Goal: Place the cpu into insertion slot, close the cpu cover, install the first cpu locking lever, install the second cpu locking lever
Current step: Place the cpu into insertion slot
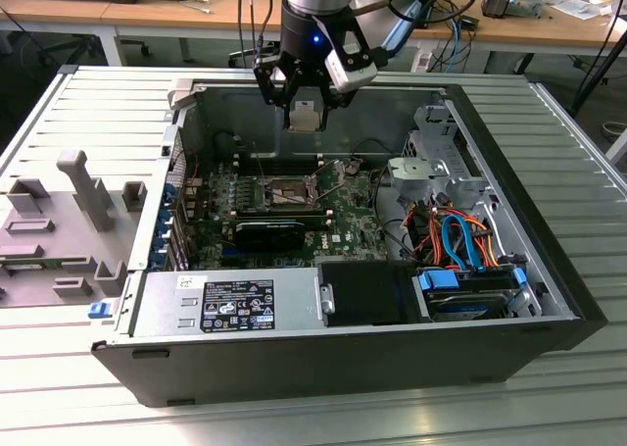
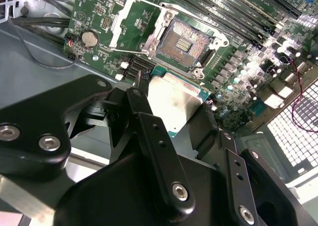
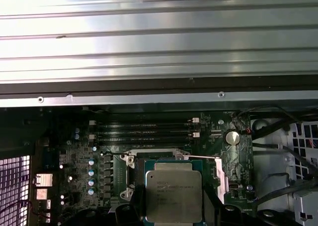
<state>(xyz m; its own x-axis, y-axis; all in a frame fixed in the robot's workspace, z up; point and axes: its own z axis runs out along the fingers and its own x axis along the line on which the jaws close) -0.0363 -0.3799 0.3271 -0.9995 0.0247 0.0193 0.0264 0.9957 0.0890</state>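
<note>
The cpu (image 2: 174,99), where is it?
— Clamped by its edges in your pincer (image 1: 307,111), held high over the motherboard, near the open insertion slot (image 2: 185,43). Light, stiff, probably fragile underneath: grip only opposite edges.

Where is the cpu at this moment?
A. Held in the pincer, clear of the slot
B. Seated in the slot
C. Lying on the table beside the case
A: in the second wrist view the pincer grips the cpu by its edges, while the slot lies bare.
</note>
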